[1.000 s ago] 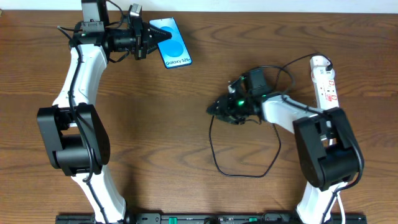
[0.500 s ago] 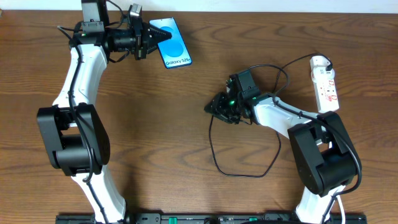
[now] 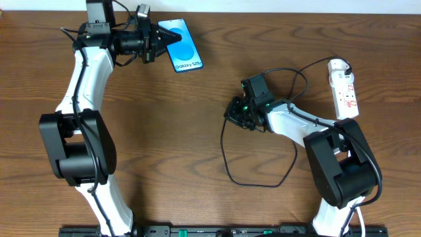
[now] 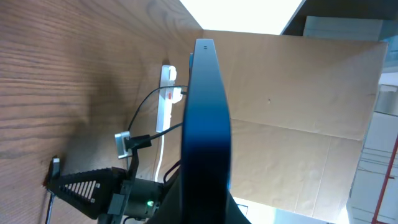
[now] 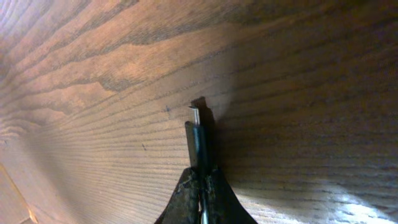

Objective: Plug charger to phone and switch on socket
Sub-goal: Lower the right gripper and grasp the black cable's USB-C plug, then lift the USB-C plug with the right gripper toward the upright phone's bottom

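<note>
The phone (image 3: pixel 182 45), blue screen up, is held well above the table. My left gripper (image 3: pixel 162 37) is shut on its left end. In the left wrist view the phone (image 4: pixel 205 118) shows edge-on between the jaws of the left gripper (image 4: pixel 202 208). My right gripper (image 3: pixel 231 112) is mid-table, shut on the charger's black connector. In the right wrist view the connector (image 5: pixel 198 144) sticks out of the shut right gripper (image 5: pixel 200 177), its metal tip just above the wood. The charger cable (image 3: pixel 250 184) loops toward me and back to the white socket strip (image 3: pixel 346 89) at the far right.
The wooden table (image 3: pixel 164 145) runs to a pale wall at the back. The cable loop lies in front of and to the right of my right gripper. In the left wrist view the socket strip (image 4: pixel 165 99) and my right gripper (image 4: pixel 87 185) show beyond the phone.
My right gripper has shifted slightly and just closed on the connector, and its wrist has turned. The left arm and phone have not moved.
</note>
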You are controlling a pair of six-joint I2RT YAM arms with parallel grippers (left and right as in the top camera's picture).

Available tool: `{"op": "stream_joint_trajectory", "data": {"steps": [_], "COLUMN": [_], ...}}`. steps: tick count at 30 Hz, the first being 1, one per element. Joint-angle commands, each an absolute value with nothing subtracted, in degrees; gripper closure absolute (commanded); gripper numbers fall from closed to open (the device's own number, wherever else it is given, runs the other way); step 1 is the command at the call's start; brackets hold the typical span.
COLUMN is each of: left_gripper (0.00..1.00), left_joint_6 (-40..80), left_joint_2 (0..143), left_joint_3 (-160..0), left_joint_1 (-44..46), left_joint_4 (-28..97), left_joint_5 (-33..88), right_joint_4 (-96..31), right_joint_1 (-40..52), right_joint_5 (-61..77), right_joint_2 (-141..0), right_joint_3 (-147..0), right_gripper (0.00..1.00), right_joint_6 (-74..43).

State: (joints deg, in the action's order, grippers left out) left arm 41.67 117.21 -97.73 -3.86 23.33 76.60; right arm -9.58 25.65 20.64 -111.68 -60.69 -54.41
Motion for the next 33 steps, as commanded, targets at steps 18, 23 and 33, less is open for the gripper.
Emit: {"op": "stream_joint_trajectory", "data": {"steps": [18, 23, 33], "left_gripper": [0.93, 0.93, 0.93], "left_joint_6": [40.5, 40.5, 34.8], "left_joint_2": [115.8, 115.8, 115.8], "left_joint_3": [-97.8, -97.8, -97.8], "left_joint_1": [-3.9, -3.9, -3.9], "left_joint_4": [23.0, 23.0, 23.0], "left_joint_5": [78.9, 78.9, 84.8], "right_joint_4": [0.1, 2.2, 9.6], "right_joint_1": [15.7, 15.5, 17.8], "right_joint_5": [61.3, 73.5, 83.4], "right_joint_2": [-108.6, -108.0, -108.0], "right_joint_3": [-65.2, -68.1, -68.6], "right_gripper": [0.99, 0.99, 0.99], "right_joint_6": [-32.7, -31.6, -34.7]}}
